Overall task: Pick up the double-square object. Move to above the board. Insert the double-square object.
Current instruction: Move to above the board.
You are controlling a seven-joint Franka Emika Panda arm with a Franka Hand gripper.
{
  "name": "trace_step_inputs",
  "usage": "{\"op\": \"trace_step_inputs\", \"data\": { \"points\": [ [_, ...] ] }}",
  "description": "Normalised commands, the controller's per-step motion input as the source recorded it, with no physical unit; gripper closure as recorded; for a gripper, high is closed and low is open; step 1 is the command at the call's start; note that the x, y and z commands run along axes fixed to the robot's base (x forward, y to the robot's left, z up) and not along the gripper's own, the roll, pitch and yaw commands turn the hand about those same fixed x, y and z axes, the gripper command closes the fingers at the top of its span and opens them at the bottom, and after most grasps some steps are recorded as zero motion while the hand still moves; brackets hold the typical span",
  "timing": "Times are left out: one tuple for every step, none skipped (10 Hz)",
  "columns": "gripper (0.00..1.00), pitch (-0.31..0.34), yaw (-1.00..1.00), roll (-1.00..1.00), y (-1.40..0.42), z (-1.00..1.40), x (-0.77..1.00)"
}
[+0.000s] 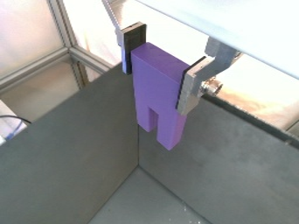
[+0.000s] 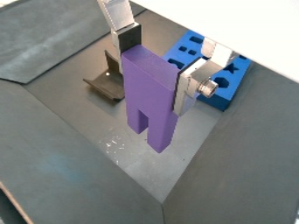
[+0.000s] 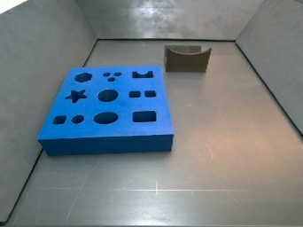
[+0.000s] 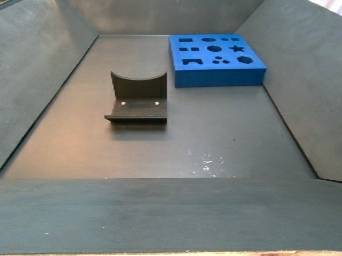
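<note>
My gripper [image 1: 163, 70] [image 2: 158, 66] is shut on the double-square object [image 1: 158, 101] [image 2: 149, 101], a tall lilac-violet block with a slot cut into its lower end. The silver fingers [image 1: 194, 86] [image 2: 191, 87] clamp its upper part from both sides, and it hangs upright, well above the grey floor. The board [image 2: 225, 87], a thick blue slab with shaped cutouts, lies on the floor beyond the block in a wrist view. Both side views show the board [image 3: 124, 133] [image 4: 221, 76] flat on the floor. Neither the gripper nor the block appears in the side views.
The dark fixture [image 2: 105, 80] [image 3: 186, 58] [image 4: 138, 100] stands on the floor a short way from the board. Sloping grey tray walls [image 3: 48, 35] [image 4: 40, 90] enclose the floor on all sides.
</note>
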Motion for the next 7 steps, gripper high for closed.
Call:
{"op": "trace_step_inputs", "data": {
  "points": [
    [1.0,0.057,-0.05,-0.03,0.09,0.81,-0.73],
    [1.0,0.057,-0.05,-0.03,0.07,0.71,-0.72],
    [1.0,0.062,-0.05,-0.03,0.03,0.46,-0.71],
    [1.0,0.064,-0.05,-0.04,0.02,0.37,-0.71],
    [1.0,0.069,-0.05,-0.04,0.02,0.18,-0.71],
    [1.0,0.064,-0.05,-0.04,0.01,0.06,-0.7],
    [1.0,0.057,-0.04,-0.04,0.02,0.03,-0.7]
  ]
}}
